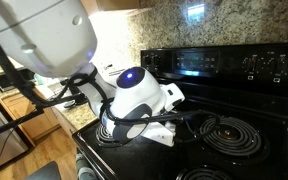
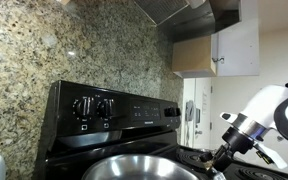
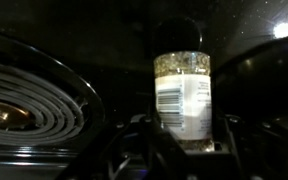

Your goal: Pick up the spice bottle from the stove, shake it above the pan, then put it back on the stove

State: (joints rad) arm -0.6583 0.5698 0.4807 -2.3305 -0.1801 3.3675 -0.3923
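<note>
1. Exterior views, both: mostly taken up by the stove [image 1: 246, 98], black and glossy, with a spiral coil burner [image 1: 229, 133] on top and a back panel of knobs [image 2: 82, 108] set against a speckled stone wall [image 2: 44, 50].
2. Next in size, the white arm [image 1: 134, 95], bent low over the stove top close to the coil burner; also seen at the edge of an exterior view [image 2: 276, 108].
3. Then the pan [image 2: 134, 168]: round, shallow and silver, at the bottom of an exterior view, in front of the back panel. Bare shiny metal inside, as far as can be seen.
4. Gripper [image 3: 180, 150]: down at stove level in the wrist view, jaws standing on either side of the jar's base, partly apart. Cannot tell whether they press on the glass or merely flank it.
5. Smallest, the spice bottle [image 3: 181, 95]: standing on the stove's dark top between the jaws, just beside a coil burner [image 3: 24, 100].
   - Clear jar, with a band of pale speckled grains showing above a white printed label [image 3: 181, 105].
   - Dark cap [image 3: 179, 35] on top.
   - Upright, long axis vertical, cap pointing up in the wrist view, base on the stove.
</note>
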